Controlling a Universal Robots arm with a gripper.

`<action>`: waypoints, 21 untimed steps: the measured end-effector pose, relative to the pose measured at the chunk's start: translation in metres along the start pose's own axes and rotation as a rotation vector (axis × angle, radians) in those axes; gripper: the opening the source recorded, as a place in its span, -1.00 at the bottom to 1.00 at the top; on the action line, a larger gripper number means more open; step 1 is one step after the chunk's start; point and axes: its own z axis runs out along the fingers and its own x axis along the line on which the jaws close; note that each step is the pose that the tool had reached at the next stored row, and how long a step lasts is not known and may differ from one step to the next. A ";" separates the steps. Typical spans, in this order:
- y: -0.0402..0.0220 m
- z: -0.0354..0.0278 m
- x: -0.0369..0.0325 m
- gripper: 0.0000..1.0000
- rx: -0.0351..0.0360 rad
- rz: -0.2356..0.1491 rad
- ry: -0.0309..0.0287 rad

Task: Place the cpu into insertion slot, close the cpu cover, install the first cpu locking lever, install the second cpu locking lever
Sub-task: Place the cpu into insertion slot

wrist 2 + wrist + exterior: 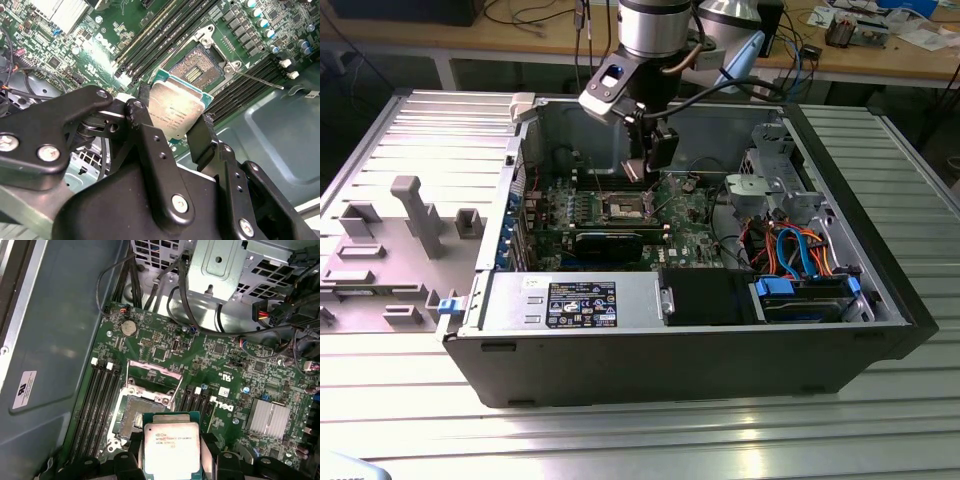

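The cpu [176,112] [171,447], a small square chip with a dull silver top, is pinched at two opposite edges by my gripper [172,120] [170,462], which is shut on it. It hangs tilted above the motherboard, just beside the insertion slot [197,67] [134,416], whose tan-gold centre lies uncovered. The cpu cover [151,376] stands swung up at the slot's far edge. A thin locking lever [260,80] sticks out beside the slot. In the exterior view my gripper [655,152] hovers inside the open computer case, above the slot [623,207].
Long memory slots [100,405] flank the socket on both sides. A metal drive cage [775,175] and cable bundles [795,250] sit at the exterior view's right. A black card [610,240] and a labelled metal box [580,300] lie nearer the front. Case walls [670,360] surround everything.
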 end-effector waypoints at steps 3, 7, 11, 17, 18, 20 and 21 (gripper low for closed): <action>0.0000 0.0001 0.0000 0.09 0.0001 0.016 -0.0004; 0.0000 0.0002 0.0000 0.09 0.0002 0.037 -0.0009; 0.0000 0.0008 0.0000 0.09 0.0008 0.128 -0.0035; 0.0000 0.0016 0.0000 0.09 0.0013 0.223 -0.0062; 0.0000 0.0016 0.0000 0.09 0.0014 0.230 -0.0063; 0.0000 0.0017 0.0000 0.09 0.0015 0.240 -0.0066; -0.0001 0.0018 0.0000 0.09 0.0015 0.247 -0.0067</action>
